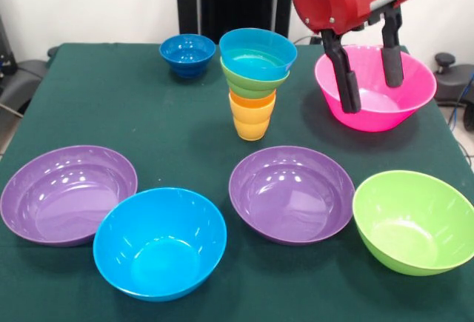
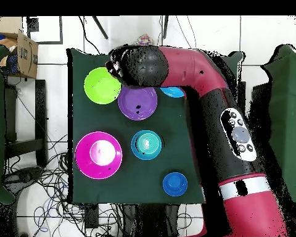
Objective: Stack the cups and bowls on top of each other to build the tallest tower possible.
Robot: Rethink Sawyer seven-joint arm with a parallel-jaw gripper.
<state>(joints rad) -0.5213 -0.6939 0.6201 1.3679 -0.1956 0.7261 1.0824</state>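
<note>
The tower [image 1: 253, 85] stands mid-table: an orange cup nested in a yellow-orange cup, with the small green bowl and the light blue bowl on top. It shows from above in the overhead view [image 2: 147, 144]. My gripper [image 1: 372, 94] hangs open and empty high over the front row, by the large green bowl, to the tower's right. The small dark blue bowl [image 1: 187, 54] sits apart, left of the tower. In the overhead view the fingers are hidden under the arm [image 2: 193, 80].
On the green-clothed table [image 1: 148, 107] the front row holds a purple bowl [image 1: 68, 192], a large blue bowl [image 1: 159, 242], a second purple bowl [image 1: 291, 192] and a large green bowl [image 1: 415, 220]. Cables lie on the floor around the table [image 2: 52, 179].
</note>
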